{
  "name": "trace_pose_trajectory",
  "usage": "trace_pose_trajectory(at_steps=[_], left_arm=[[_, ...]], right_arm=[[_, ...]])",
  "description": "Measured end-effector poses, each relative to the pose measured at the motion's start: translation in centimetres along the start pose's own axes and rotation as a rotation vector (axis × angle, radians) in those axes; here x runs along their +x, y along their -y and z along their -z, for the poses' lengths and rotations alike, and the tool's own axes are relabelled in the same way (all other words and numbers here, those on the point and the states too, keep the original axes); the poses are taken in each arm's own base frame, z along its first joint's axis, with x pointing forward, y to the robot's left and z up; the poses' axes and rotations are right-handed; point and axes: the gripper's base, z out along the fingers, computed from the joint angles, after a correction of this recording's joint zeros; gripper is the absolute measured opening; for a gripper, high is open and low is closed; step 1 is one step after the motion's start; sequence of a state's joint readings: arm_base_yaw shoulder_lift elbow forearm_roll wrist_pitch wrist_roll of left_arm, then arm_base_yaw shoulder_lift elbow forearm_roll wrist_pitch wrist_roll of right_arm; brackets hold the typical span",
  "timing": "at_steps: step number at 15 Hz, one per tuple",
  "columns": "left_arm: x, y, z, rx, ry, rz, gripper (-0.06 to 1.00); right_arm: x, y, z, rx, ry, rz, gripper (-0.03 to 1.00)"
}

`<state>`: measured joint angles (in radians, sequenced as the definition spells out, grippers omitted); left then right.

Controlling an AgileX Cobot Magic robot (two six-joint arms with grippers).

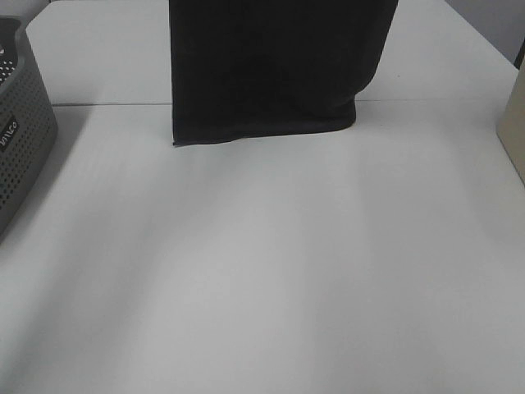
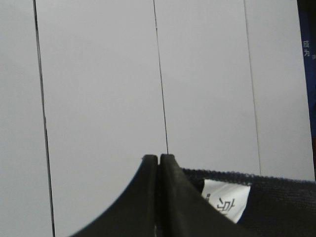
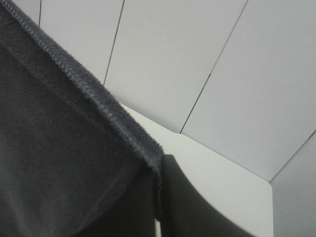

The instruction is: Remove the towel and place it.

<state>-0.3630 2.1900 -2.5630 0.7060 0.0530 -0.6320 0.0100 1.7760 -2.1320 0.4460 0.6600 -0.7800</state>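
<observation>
large dark charcoal terry-cloth towel (image 1: pixel 271 66), rectangular, hemmed: hung as a flat sheet below both sets of jaws. its lower hem was just above or brushing the white table top (image 1: pixel 262 271); contact could not be told.

progress, judged: removal done, towel raised and hanging free. placing not yet done, no cloth laid flat.

left gripper (image 2: pixel 158 159): jaws pressed together, no gap. the towel hem and its white sewn label (image 2: pixel 227 196) ran off right beside one finger, so read as pinching the top corner.

right gripper (image 3: pixel 160 165): jaws closed on the hemmed edge, cloth draped over one finger, the other finger bare.

grey perforated plastic basket (image 1: pixel 20 131) stood well off on the left jaws' side, apart from the towel.
</observation>
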Motion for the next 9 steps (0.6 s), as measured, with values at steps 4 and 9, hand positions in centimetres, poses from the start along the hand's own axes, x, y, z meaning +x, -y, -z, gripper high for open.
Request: trace_pose_trajectory(at_steps=[4, 9], left_arm=[[-0.9, 2.0, 2.6, -0.027, -0.34, -0.008, 0.0], [-1.0, 3.3, 9.2, 0.187, -0.597, -0.016, 0.0]], right_arm=[[-0.4, -1.1, 4.0, -0.094, -0.149, 0.054, 0.01], [1.7, -2.5, 7.3, -0.18, -0.38, 0.035, 0.01]])
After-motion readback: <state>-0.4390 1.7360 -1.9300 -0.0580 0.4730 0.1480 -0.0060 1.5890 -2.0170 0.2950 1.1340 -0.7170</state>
